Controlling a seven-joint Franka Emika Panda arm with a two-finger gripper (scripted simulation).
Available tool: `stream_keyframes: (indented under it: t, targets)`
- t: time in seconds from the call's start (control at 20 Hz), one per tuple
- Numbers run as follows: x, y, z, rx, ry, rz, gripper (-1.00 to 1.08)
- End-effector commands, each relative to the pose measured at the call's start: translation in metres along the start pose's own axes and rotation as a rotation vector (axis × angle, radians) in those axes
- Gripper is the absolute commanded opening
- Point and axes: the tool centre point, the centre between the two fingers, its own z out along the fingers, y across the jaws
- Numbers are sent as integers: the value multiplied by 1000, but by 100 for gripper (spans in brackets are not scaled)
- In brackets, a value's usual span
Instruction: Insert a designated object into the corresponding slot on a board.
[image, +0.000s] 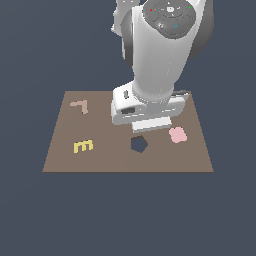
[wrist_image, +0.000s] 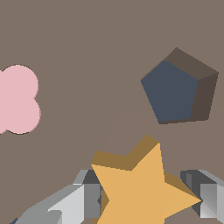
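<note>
I have the star piece (wrist_image: 140, 188) clamped in the gripper (wrist_image: 146, 197) — the wrist view shows one grey finger (wrist_image: 83, 199) pressed against one side of it and the other finger (wrist_image: 203, 192) against an opposite point, so the jaws stand only as far apart as the star is wide. It hangs above the board (image: 60, 155), clear of the brown surface as far as I can judge, which I take to be the carrying stage of the insertion.

The dark cutout (wrist_image: 175, 89) near the board's front edge, about midway along it, sits just beside the star in the wrist view. It reads as five-sided to me rather than star-shaped, so I cannot confirm it is the matching slot. In the exterior view the arm's hand hides the star entirely and hovers just behind that hole.

The pink flower piece (image: 177, 134) lies toward the board's right edge, the yellow E piece (image: 83, 146) toward the left — the E well apart from my path, the flower close beside it.
</note>
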Motion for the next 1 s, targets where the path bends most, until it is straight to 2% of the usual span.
stream_keyframes:
  t: [0.0,0.55,0.95]
  targets:
    - [1,-14,-1,0,0,-135,-100]
    - [-18,-69,-3,0,0,-695,-100]
    - [-39,-91,-4,1,-1,-978,-100]
